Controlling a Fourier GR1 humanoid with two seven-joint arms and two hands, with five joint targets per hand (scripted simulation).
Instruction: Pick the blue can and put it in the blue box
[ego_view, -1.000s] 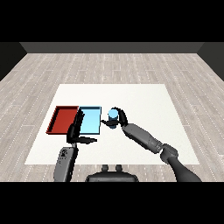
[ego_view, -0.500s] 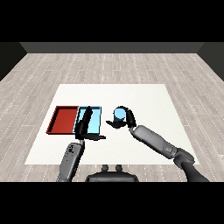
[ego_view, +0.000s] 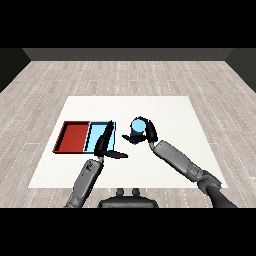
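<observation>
Right hand (ego_view: 145, 134) lifted, clasping blue can (ego_view: 137, 127)

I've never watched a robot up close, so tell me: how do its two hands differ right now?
The right hand has its fingers curled round the blue can, beside the blue tray; the left hand holds nothing. The left hand's fingers are straight, pointing up over the blue tray with the thumb stuck out sideways; the right hand's are bent. Both are black, on grey forearms.

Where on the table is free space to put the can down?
Bare table lies behind both trays and right of the blue can. It is crowded at the light blue tray, where the left hand hovers, fingers straight.
</observation>
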